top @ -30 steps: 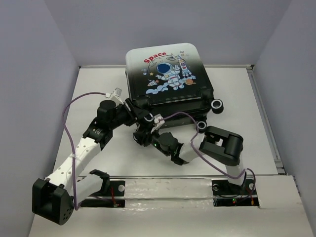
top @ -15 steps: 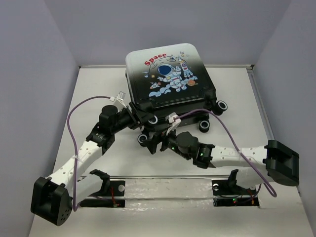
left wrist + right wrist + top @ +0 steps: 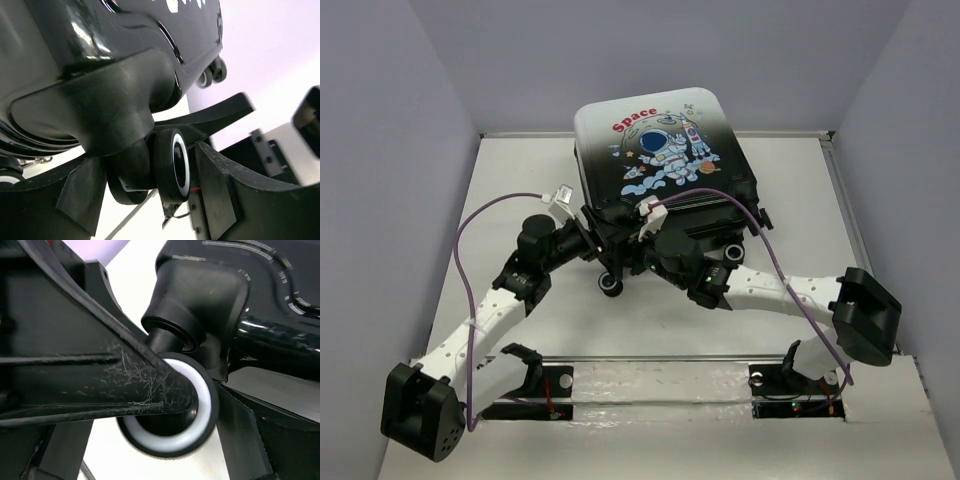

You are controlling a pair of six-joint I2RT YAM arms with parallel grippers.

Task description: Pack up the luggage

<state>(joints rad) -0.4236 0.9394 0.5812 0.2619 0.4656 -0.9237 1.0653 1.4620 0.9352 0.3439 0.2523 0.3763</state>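
Two arms reach in over the white table (image 3: 520, 180) to the near side of the luggage (image 3: 715, 190). It lies flat and closed at the far middle of the table. Its printed shell faces up, white at the far end and fading to black toward the arms. The astronaut print (image 3: 665, 150) and the red word "Space" (image 3: 633, 120) are both plain to read.

At the case's near-left corner, the left gripper (image 3: 150, 175) straddles the corner caster (image 3: 172, 165). Its fingers (image 3: 225, 190) stand apart, one on each side of the black wheel, and a sliver of background shows between the wheel and the right-hand finger. Whether the other finger touches the caster housing cannot be told.

Along the near edge, the right gripper (image 3: 212, 412) is spread wide around the white-rimmed wheel (image 3: 165, 440). One scratched finger (image 3: 125, 385) of the left gripper crosses in front of the wheel and the right gripper's own fingers stand on either side of it. No clamping contact is visible.

From above, a purple cable (image 3: 460, 250) loops beside the left arm, and another arcs over the right arm.
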